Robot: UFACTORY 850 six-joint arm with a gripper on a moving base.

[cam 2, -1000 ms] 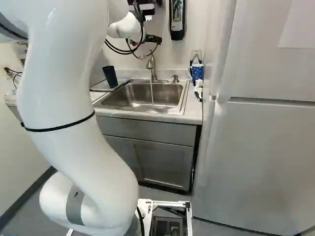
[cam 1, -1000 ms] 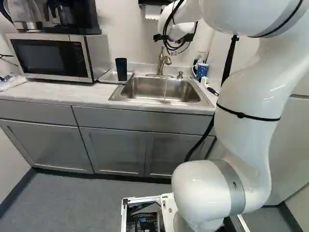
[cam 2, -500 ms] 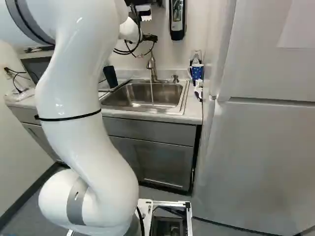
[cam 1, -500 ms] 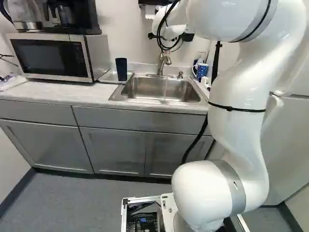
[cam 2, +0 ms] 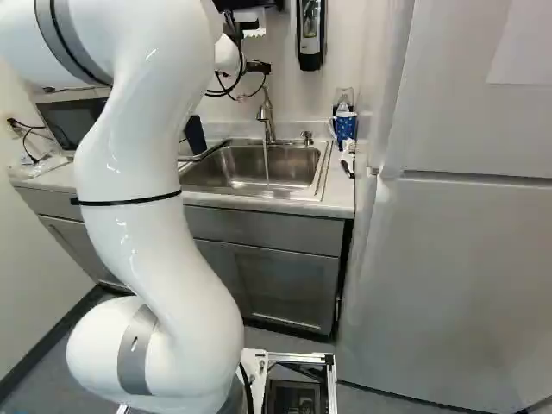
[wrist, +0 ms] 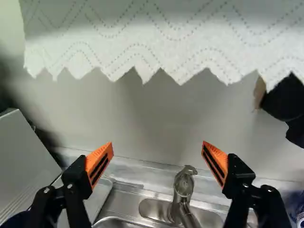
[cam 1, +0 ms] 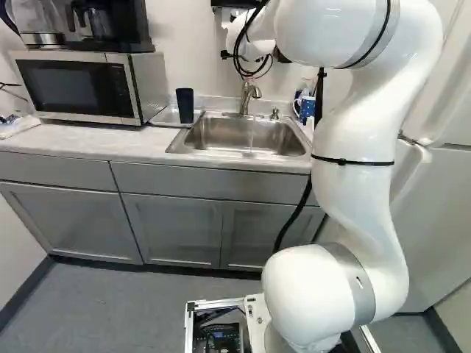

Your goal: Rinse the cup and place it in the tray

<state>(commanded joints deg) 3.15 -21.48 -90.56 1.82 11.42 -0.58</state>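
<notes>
The gripper (cam 2: 258, 66) is facing a pale wall (wrist: 156, 114), its two fingers standing wide apart with orange pads (wrist: 100, 162) leaning inward. A paper towel (wrist: 161, 42), dotted in relief and serrated along its lower edge, is hanging ahead of the gripper (wrist: 158, 145) and above its fingertips. A metal faucet (wrist: 183, 186) is rising between the fingers at the sink (wrist: 128, 202). Beside one finger, a tray (wrist: 99, 199) is lying near a microwave (wrist: 23, 156).

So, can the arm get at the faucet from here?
Probably yes: the pincer is open, and nothing shows between it and the faucet. The hanging paper towel is close, but seems above the way down.
</notes>
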